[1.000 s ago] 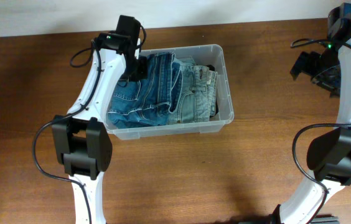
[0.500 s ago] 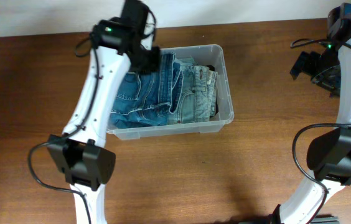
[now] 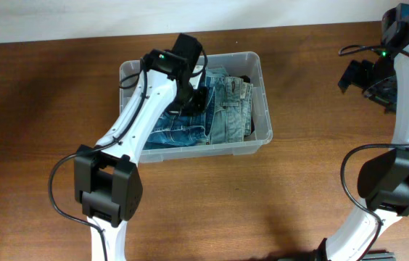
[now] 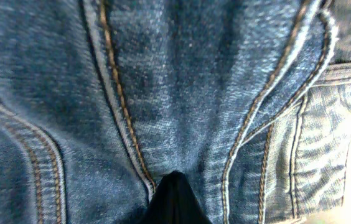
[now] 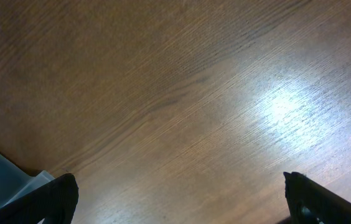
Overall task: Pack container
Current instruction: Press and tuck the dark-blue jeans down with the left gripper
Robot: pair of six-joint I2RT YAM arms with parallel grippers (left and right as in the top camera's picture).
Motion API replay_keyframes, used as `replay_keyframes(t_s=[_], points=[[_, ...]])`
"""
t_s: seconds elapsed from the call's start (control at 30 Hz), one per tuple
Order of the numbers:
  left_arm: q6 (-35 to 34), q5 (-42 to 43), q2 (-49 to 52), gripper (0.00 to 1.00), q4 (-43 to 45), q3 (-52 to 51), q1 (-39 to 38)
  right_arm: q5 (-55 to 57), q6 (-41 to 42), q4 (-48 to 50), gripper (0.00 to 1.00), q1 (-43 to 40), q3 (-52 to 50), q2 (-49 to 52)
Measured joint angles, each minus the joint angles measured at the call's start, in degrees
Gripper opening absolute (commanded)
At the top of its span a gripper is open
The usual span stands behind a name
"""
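Brown wood table with a bin parked on it

The table (image 3: 306,188) is dark brown with visible wood grain and fills nearly the whole overhead shot. The right wrist view picks up a bright glare patch on it. Sitting straight on the wood is the clear plastic container (image 3: 204,150), a bit left of centre and toward the far edge, turned slightly askew.

The bench (image 3: 38,145) is viewed straight down from overhead. The denim (image 4: 182,93) in the container (image 3: 266,109) near its far edge, also seen overhead, is filmed closely from the left wrist, and bare wood near its right edge from the right wrist.
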Motion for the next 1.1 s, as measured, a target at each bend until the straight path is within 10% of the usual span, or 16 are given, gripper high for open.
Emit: replay_keyframes(t_s=[1.1], points=[[0.6, -9.5, 5.8, 0.02, 15.2, 8.5, -0.3, 0.0, 0.0, 0.0, 0.98, 0.0, 0.0, 0.0]])
